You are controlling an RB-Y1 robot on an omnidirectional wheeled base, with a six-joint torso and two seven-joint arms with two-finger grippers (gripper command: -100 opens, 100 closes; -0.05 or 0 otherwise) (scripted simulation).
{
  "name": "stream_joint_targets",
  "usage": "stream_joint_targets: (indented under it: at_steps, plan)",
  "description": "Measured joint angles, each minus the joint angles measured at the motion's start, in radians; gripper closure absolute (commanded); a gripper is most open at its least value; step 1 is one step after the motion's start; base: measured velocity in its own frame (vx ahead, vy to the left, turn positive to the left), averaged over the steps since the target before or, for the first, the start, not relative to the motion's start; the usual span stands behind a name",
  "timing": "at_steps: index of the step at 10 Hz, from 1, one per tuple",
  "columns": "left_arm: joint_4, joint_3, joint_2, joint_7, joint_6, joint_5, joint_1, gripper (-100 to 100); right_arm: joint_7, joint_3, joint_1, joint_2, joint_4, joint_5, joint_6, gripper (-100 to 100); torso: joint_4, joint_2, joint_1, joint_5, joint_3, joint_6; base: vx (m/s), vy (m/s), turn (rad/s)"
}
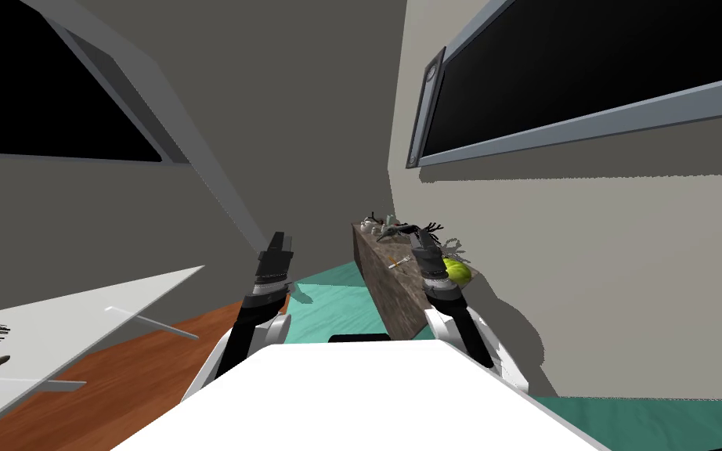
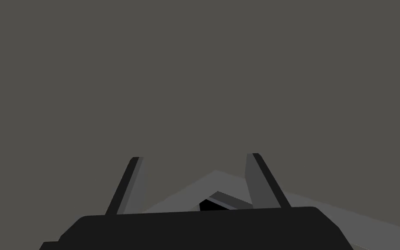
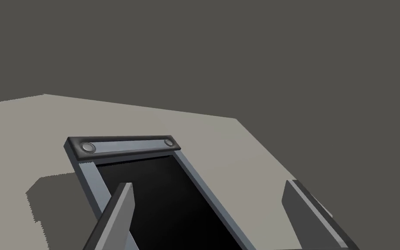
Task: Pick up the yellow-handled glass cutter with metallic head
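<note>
Our right hand (image 3: 208, 184), fingers spread, hangs above the surface (image 1: 389, 307), nearer the glass cutter (image 1: 399, 263), which lies slantwise across it; our left hand (image 2: 195, 156), spread too, is well apart from the cutter.

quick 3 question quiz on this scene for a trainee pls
1. True or false: the left gripper is shut.
2. The glass cutter lies on: A) the brown counter along the wall, B) the teal rug, C) the pale table.
3. Which gripper is nearer the glass cutter?

Key: 1 false, its fingers stand apart. 2 A. 3 the right gripper, whose arm reaches over the brown counter.
</note>
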Motion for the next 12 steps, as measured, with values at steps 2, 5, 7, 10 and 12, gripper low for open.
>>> stream_joint_targets:
  at_steps: [2,5,7,10,12]
  plan:
    - [0.0,0.0,0.0,0.0,0.0,0.0,0.0,0,0.006,0.01,-0.015,-0.051,0.026,0.01,-0.004,-100,0.0,-0.001,0.0,0.0,0.0,0.0,0.052,0.026,0.004]
    - [0.0,0.0,0.0,0.0,0.0,0.0,0.0,0,0.011,0.016,-0.036,-0.135,0.063,0.021,-0.014,-100,0.0,-0.001,0.0,0.0,-0.001,0.0,0.058,0.029,0.006]
    - [0.0,0.0,0.0,0.0,0.0,0.0,0.0,0,0.021,0.033,-0.058,-0.193,0.098,0.036,-0.022,-100,0.0,-0.002,0.001,0.0,-0.001,0.0,0.062,0.034,0.005]
    - [0.0,0.0,0.0,0.0,0.0,0.0,0.0,0,0.028,0.045,-0.081,-0.273,0.137,0.051,-0.031,-100,-0.001,-0.003,0.001,0.0,-0.002,0.0,0.073,0.035,0.002]
    - [0.0,0.0,0.0,0.0,0.0,0.0,0.0,0,0.029,0.049,-0.095,-0.329,0.161,0.057,-0.036,-100,0.0,-0.002,0.0,0.0,-0.001,0.0,0.063,0.036,-0.005]
